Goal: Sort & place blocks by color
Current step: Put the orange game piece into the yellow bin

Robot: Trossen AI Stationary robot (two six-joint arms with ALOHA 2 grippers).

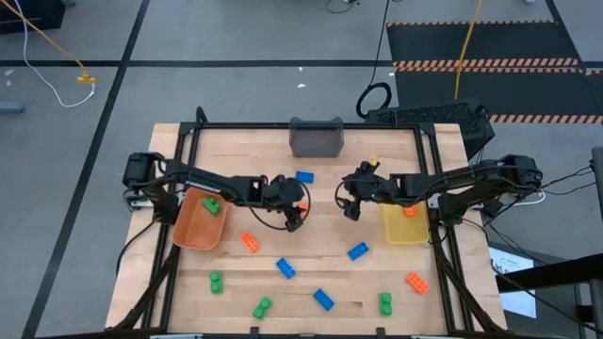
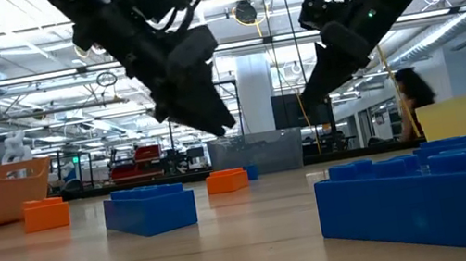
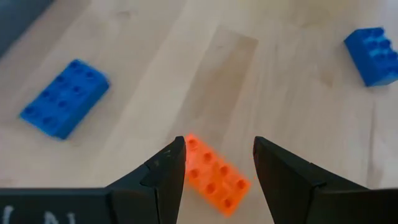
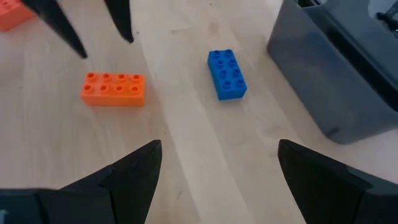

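Observation:
Small studded blocks lie scattered on the wooden table. My left gripper (image 1: 295,215) hangs open above an orange block (image 3: 214,177); in the left wrist view a finger stands on either side of it, and in the low view the fingertips (image 2: 221,125) are above the block (image 2: 227,180), not touching. My right gripper (image 1: 350,204) is open and holds nothing, hovering over bare table near the yellow bin. The right wrist view shows the same orange block (image 4: 114,89) and a blue block (image 4: 227,74) flat on the table. A green block (image 1: 212,204) lies in the orange bin, and an orange block (image 1: 410,211) in the yellow bin.
The orange bin (image 1: 193,231) stands left, the yellow bin (image 1: 403,234) right, and the grey bin (image 1: 316,139) at the far edge. Toward the near edge lie an orange block (image 1: 250,242), blue blocks (image 1: 285,268) (image 1: 358,251) (image 1: 323,299), green blocks (image 1: 216,282) (image 1: 262,307) (image 1: 384,302) and another orange block (image 1: 416,282).

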